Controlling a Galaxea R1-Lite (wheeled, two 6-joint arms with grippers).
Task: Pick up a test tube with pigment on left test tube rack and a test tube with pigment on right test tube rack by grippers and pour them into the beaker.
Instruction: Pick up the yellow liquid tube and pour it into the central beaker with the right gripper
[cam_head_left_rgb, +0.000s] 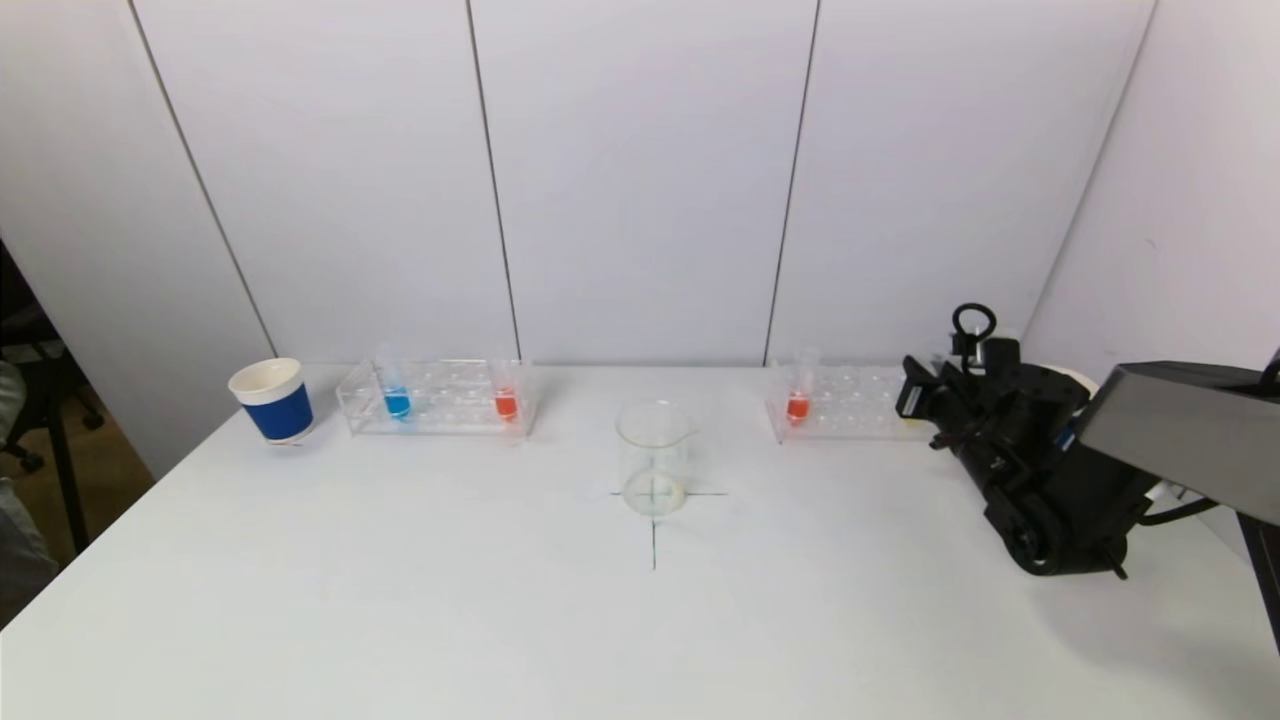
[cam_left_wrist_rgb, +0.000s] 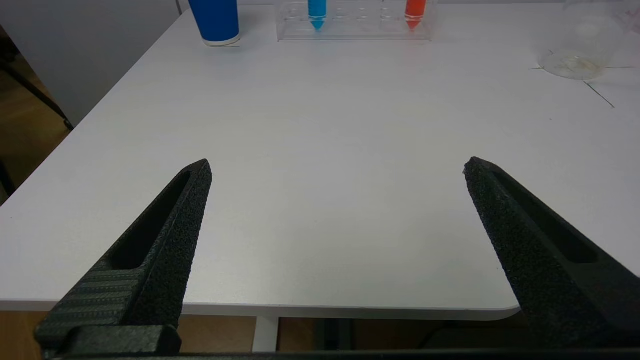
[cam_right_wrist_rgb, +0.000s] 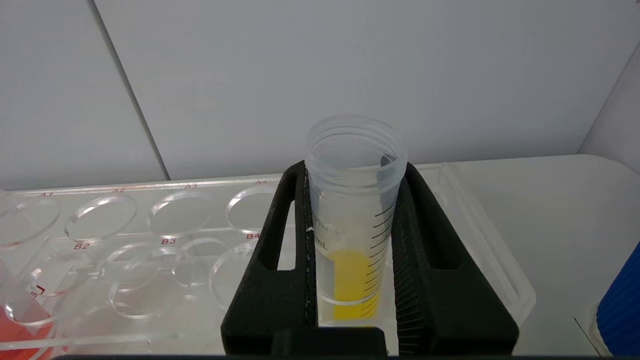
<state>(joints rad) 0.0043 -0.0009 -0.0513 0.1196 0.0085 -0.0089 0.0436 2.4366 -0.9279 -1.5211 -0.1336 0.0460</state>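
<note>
Where my right pincer (cam_right_wrist_rgb: 350, 240) has closed, a clear tube with yellow pigment (cam_right_wrist_rgb: 352, 250) stands upright between the two black fingers (cam_right_wrist_rgb: 280, 280), gripped on both sides, its open mouth above the fingertips. The tube sits at the end of the right rack (cam_head_left_rgb: 850, 405), over the clear plate with its round holes; whether its tip is seated in a hole I cannot tell. One tube with orange-red pigment (cam_head_left_rgb: 798, 400) stands at the rack's other end. At the table's (cam_head_left_rgb: 500, 600) centre the glass beaker (cam_head_left_rgb: 654, 458) rests on a drawn cross. The left rack (cam_head_left_rgb: 440, 398) holds a blue tube (cam_head_left_rgb: 396, 395) and an orange-red tube (cam_head_left_rgb: 506, 395); a blue-sleeved cup (cam_head_left_rgb: 272, 400) stands beside it. My left pincer (cam_left_wrist_rgb: 337, 167) hangs over the near table edge, fingers spread wide, holding nothing.
</note>
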